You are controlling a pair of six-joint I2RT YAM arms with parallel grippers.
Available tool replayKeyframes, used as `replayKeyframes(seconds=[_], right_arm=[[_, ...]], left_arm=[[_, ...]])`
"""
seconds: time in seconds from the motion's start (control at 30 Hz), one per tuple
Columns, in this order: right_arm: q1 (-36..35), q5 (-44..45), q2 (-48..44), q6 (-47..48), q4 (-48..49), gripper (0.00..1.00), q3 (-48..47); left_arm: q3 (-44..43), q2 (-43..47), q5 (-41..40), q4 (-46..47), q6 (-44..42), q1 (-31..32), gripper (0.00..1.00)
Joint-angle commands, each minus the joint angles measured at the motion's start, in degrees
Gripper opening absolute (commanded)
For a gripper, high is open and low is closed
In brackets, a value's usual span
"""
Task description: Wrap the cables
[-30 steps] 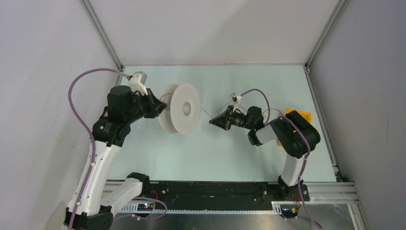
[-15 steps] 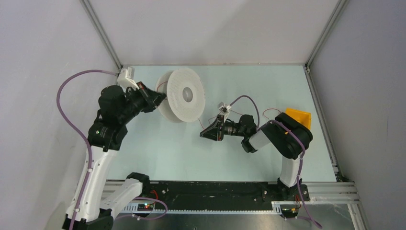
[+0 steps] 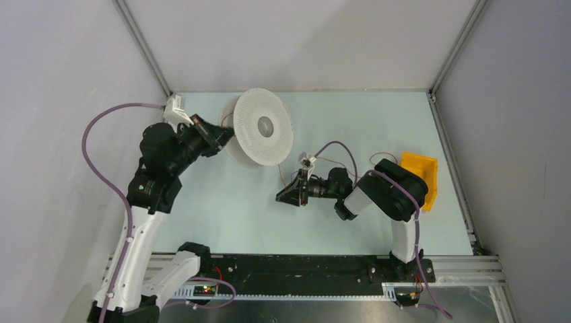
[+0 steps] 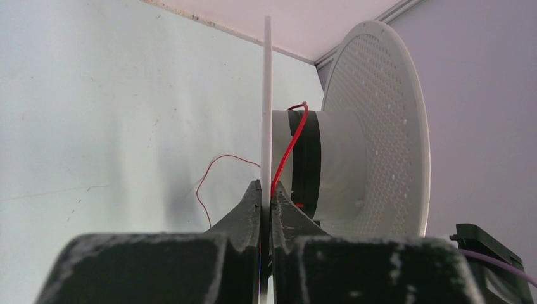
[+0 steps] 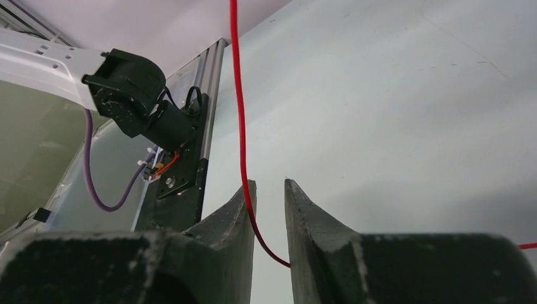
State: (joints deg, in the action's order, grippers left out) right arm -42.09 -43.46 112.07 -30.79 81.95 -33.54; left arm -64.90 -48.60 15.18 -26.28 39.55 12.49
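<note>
The white spool point(image 3: 259, 136) is held tilted above the table's far left. My left gripper point(image 3: 222, 138) is shut on its near flange, seen edge-on in the left wrist view point(image 4: 266, 114), with my gripper point(image 4: 266, 193) clamped on it. The thin red wire point(image 4: 290, 142) crosses the spool's hub beside a black band, and a curl trails on the table. In the top view the wire point(image 3: 281, 173) runs from the spool to my right gripper point(image 3: 281, 197). In the right wrist view the wire point(image 5: 239, 114) passes loosely through my right gripper point(image 5: 269, 190), whose jaws stand narrowly apart.
A yellow bin point(image 3: 423, 175) sits at the table's right edge behind the right arm. More of the red wire loops near it point(image 3: 379, 155). Metal frame posts and grey walls enclose the table. The black base rail point(image 3: 296, 272) runs along the near edge.
My left gripper has lifted and tilted the spool up and toward the back. My right gripper has moved left and nearer the front edge, along the wire.
</note>
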Motion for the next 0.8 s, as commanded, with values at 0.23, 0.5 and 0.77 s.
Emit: replayKeyframes(seconds=[0.23,0.5,0.77], right_arm=[[-8.91,8.30,-6.51,0.37,0.02,0.01,2.45],[-16.76,28.40,-31.28,23.05,-38.96,0.00,-2.17],[-19.70,36.84,-35.93,37.10,-62.85,0.00,-15.45]], left_arm=[[0.25,-0.32,-7.92,10.60,-2.97,-0.99,0.00],[-0.01,-1.71,-25.63,6.87,-25.25,7.63,0.00],[-2.54,-7.04,-39.21,-1.22,-33.46,16.31,0.00]])
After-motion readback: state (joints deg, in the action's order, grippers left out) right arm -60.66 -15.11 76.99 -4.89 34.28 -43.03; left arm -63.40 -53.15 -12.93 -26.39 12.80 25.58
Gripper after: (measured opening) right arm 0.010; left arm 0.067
